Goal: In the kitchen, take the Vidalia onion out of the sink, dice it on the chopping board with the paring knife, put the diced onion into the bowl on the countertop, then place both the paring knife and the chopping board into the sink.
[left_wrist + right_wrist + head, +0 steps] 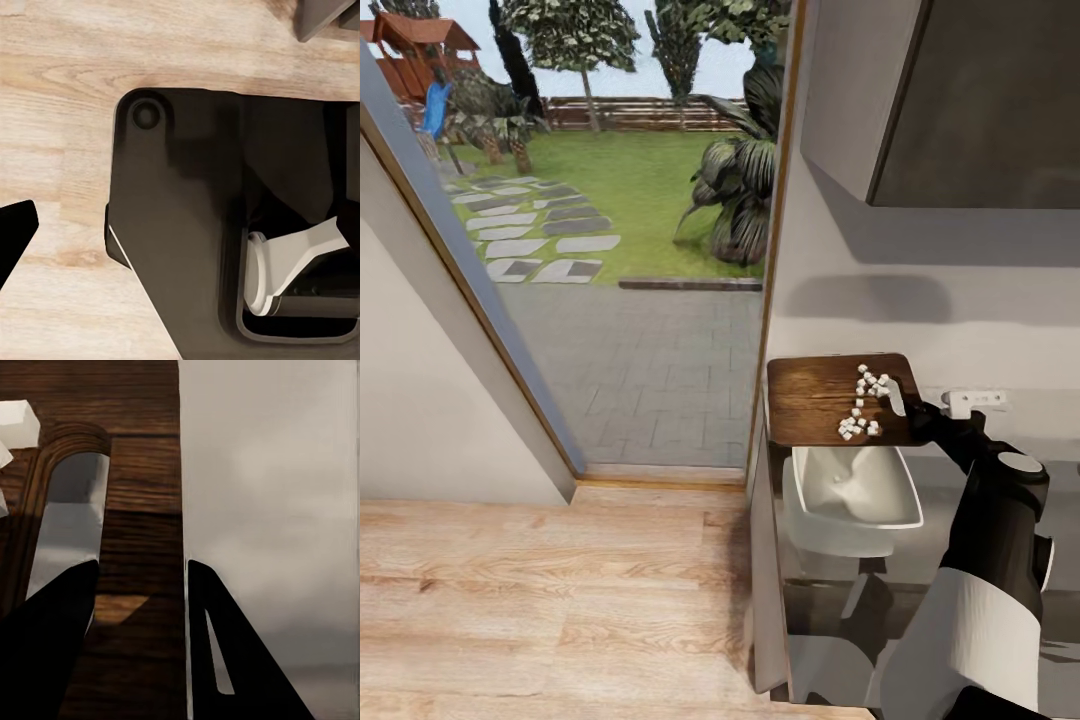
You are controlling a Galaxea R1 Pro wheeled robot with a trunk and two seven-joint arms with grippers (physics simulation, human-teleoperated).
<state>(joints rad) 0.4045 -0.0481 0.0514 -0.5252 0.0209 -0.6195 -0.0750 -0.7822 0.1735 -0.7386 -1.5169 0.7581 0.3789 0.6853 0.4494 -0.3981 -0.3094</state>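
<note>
While the right arm reaches out over the countertop [1000, 480], the right gripper [916, 410] has hold of the chopping board [820, 400] by its handle end, raised above the bowl [855, 490]. In the right wrist view the gripper [139, 607] has its two dark fingers [52, 637] closed on the edge of the board [142, 510], one finger on the wood-grain face next to the slot handle [71, 525] and the other past the edge, with the pale wall behind.

Small white pieces of diced onion [865, 400] lie scattered on the board's face, clustered near the gripper. Three pieces of onion [16, 424] also show at the edge of the right wrist view, beside the slot. The white bowl sits on the glossy grey worktop just below the board, its near rim toward the robot. A white part of the robot's wrist shows just beyond the gripper.

Beside the counter a glass door [610, 230] opens onto a paved patio, lawn and trees.

The left wrist view looks down on the robot's dark base [195, 240] over a light wooden floor [67, 97]; both black fingertips [13, 232] of the left gripper show at the edges, and it is wide open.
</note>
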